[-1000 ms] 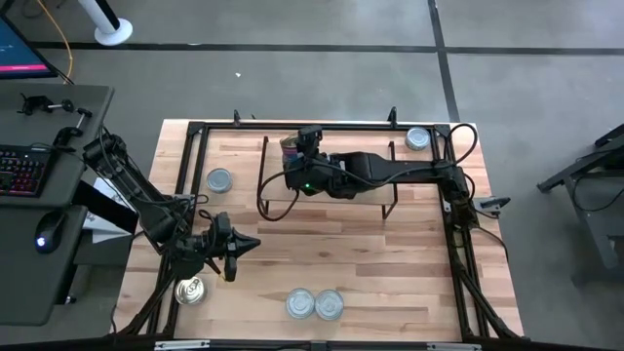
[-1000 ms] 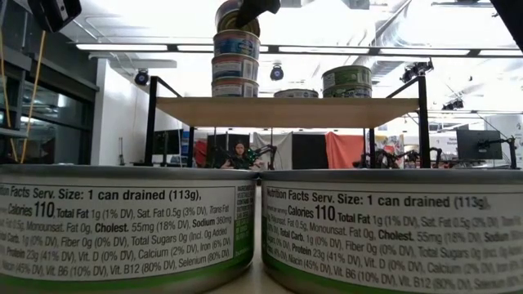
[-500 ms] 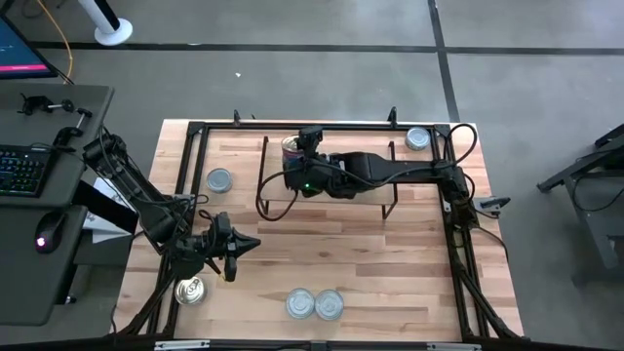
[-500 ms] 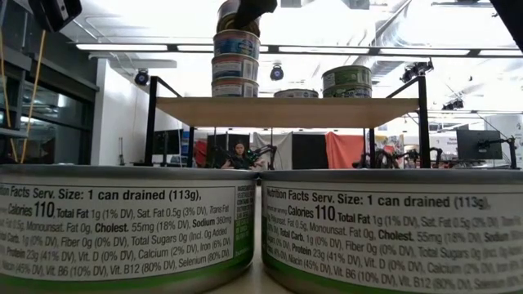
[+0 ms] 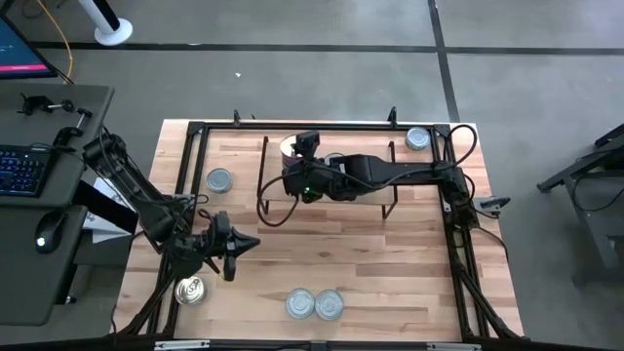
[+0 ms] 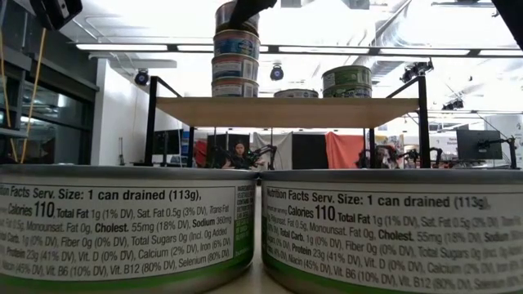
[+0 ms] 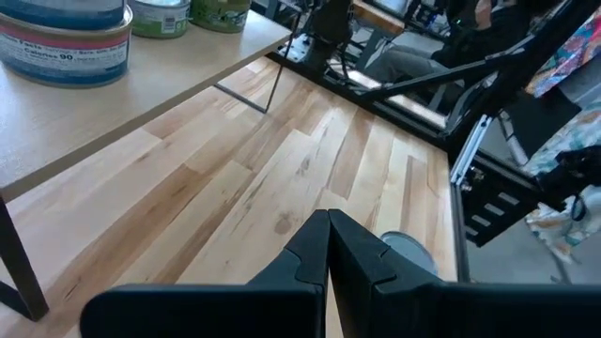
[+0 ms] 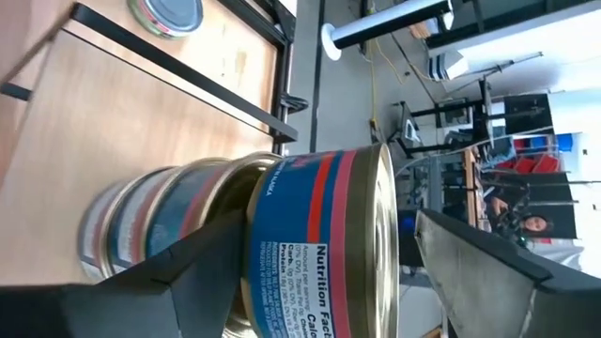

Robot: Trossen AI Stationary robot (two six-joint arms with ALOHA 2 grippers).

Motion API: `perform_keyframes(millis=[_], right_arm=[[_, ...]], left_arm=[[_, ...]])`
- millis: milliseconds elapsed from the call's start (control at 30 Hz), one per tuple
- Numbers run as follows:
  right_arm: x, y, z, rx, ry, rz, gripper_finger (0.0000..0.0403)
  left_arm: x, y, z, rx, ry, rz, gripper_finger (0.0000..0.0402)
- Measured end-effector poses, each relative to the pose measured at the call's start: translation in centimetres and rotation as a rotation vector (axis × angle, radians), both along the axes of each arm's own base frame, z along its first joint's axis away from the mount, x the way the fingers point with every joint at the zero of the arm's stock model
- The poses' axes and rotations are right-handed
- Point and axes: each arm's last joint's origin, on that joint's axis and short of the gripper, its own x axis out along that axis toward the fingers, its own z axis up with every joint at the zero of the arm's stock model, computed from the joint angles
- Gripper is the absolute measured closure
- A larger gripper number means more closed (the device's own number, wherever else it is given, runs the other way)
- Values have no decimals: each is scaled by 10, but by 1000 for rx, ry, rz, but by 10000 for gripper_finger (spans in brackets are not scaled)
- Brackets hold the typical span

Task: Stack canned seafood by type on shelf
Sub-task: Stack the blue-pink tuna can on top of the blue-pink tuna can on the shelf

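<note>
On the shelf (image 5: 336,195) the canned seafood stands in a tall stack (image 6: 235,51) at the far left corner, with shorter ones (image 6: 346,80) beside it. My right gripper (image 8: 333,221) is open at the stack's top, its fingers on either side of the top can (image 8: 319,249), blue and red, with a clear gap at the can's lid. My left gripper (image 5: 237,249) hangs shut over the table's near left, touching nothing. Loose cans rest on their bases on the table (image 5: 219,179), (image 5: 418,138), (image 5: 190,290).
Two cans (image 5: 301,304), (image 5: 330,304) stand side by side at the near edge, filling the low view. A black frame (image 5: 195,132) runs around the tabletop. A desk with a keyboard (image 5: 24,166) lies off the table's left. Bare wood (image 5: 370,263) lies in front of the shelf.
My right gripper has opened and let go of the top can, which stays on the stack. The gripper has also turned a little over the can, so the can's pale lid now shows from above.
</note>
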Motion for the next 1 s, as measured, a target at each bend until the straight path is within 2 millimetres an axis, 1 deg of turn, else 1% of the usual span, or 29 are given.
perform_keyframes(millis=[200,400,700,767,833,900,1000], right_arm=[[-1,1,-1,3,2,-11,100],[-1,9,-1,21,3,22,100],[-2,9,0,21,2,24,100],[-3,13,2,24,-11,36,100],[-5,21,8,38,-37,66,100],[-7,31,15,76,-110,83,100],[-9,45,24,181,-219,111,100]], left_arm=[[-9,11,17,-40,-60,3,401],[-20,24,33,-4,-115,8,401],[-25,29,38,20,-134,16,401],[-25,29,38,20,-135,16,401],[-24,29,38,16,-137,13,401],[-24,29,39,14,-139,14,401],[-23,29,41,25,-153,11,401]])
